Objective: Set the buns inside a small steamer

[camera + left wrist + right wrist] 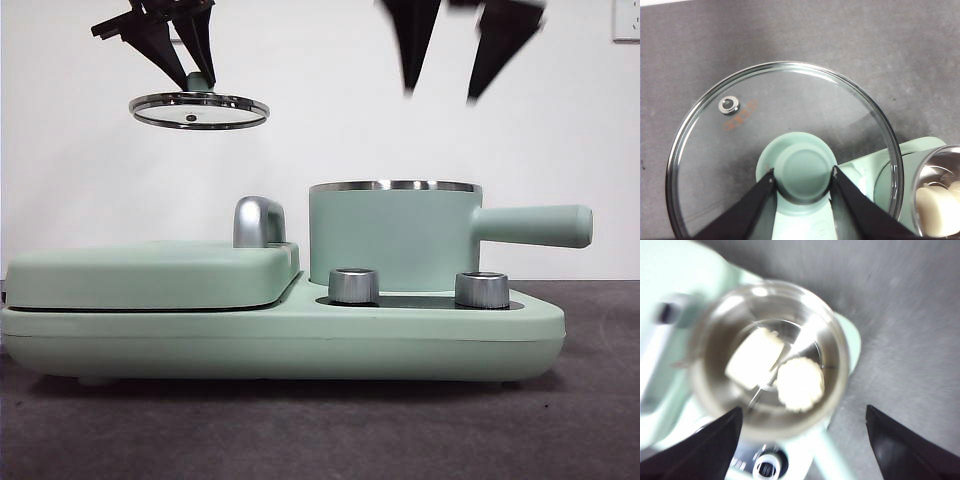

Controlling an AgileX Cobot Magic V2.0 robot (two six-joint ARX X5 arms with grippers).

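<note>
- With both pale cream-white buns lying inside the mint green cylindrical steamer pot point(395, 238), judged nearly done: only the round glass lid with the green knob point(199, 109) still off.
- Seen in the right wrist view: smooth block-shaped bun point(754, 357) and round ridged bun point(800, 382) side by side on the steel floor, touching or nearly so; too blurred to be sure.
- Left gripper point(803, 176): jaws closed on the green knob, holding the lid level in the air, high over the flat mint green hinged griddle point(150, 273) and well off to the side of the pot.
- Right gripper point(802, 412): jaws spread wide, nothing held, hanging above the open pot; smeared in the front view.
- Left to do, probably: carry the lid across and seat it on the steel rim.
- Pot upright on the mint green base point(280, 345) behind two steel dials point(353, 285); long side handle point(532, 225) level, long axis running sideways across the front view, away from the griddle.
- Block bun's long axis slanted across the pot floor.
</note>
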